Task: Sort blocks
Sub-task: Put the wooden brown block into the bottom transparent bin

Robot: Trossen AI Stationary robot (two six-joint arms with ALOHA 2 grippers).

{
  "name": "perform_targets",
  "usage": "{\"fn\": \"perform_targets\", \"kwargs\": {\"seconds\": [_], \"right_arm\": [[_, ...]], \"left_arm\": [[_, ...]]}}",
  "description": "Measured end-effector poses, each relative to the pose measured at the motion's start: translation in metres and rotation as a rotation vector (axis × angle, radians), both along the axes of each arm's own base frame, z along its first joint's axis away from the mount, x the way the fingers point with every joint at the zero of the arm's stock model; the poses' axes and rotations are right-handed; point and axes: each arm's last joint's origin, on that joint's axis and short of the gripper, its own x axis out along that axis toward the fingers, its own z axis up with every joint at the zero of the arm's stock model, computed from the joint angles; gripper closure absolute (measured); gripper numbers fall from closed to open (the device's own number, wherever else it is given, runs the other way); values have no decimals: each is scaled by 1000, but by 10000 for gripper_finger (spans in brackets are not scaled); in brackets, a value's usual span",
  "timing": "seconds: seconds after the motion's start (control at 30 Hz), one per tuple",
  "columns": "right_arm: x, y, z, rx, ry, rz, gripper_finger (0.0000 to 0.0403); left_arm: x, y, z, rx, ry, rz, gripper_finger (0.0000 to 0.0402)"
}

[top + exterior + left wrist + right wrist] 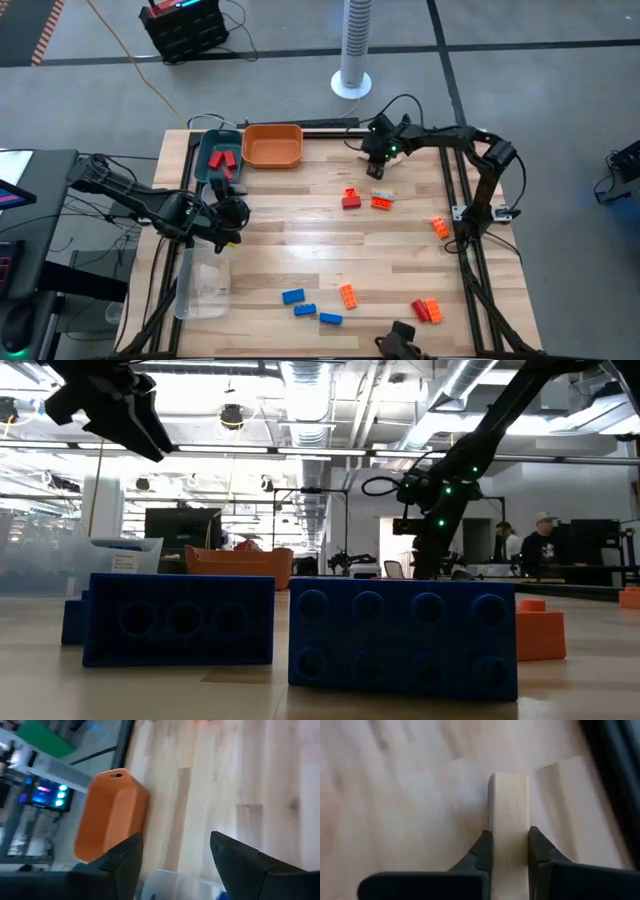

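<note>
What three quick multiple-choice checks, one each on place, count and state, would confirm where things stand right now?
1. Where does the orange tray sit?
A. far edge of the table, beside the teal tray
B. near edge, by the blue blocks
C. off the table

2. How many blue blocks lie near the front edge?
A. one
B. three
C. six

3. What is the right gripper doing?
A. hanging open over bare table
B. shut on a red block
C. shut on a wooden block

Answers: 1 A, the high view shows both trays side by side at the far edge. 2 B, three show there. 3 C, its fingers pinch the pale block.
</note>
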Motion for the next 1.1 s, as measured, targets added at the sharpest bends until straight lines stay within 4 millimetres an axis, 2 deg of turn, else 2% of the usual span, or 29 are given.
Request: {"fn": "perform_targets", "kwargs": {"seconds": [0.1,0.27,0.43,0.53,0.73,0.9,1.1], "right_arm": [[6,13,14,-8,-30,16,345],[18,41,53,-60,-141,59,340],[29,84,92,-83,-277,135,340],[38,114,108,-87,-354,207,340],[54,156,122,-47,-475,284,339],[69,174,132,-6,-517,305,339],[86,189,135,42,-488,327,339]], "left_arm": [[1,-1,0,7,19,-38,176],[4,-2,2,64,44,-108,176],[12,-3,6,87,-10,-150,176],[19,-2,5,124,-42,-175,176],[35,6,-3,312,7,-268,176],[57,10,-5,408,-25,-295,176],[82,9,-16,500,6,-328,176]]}}
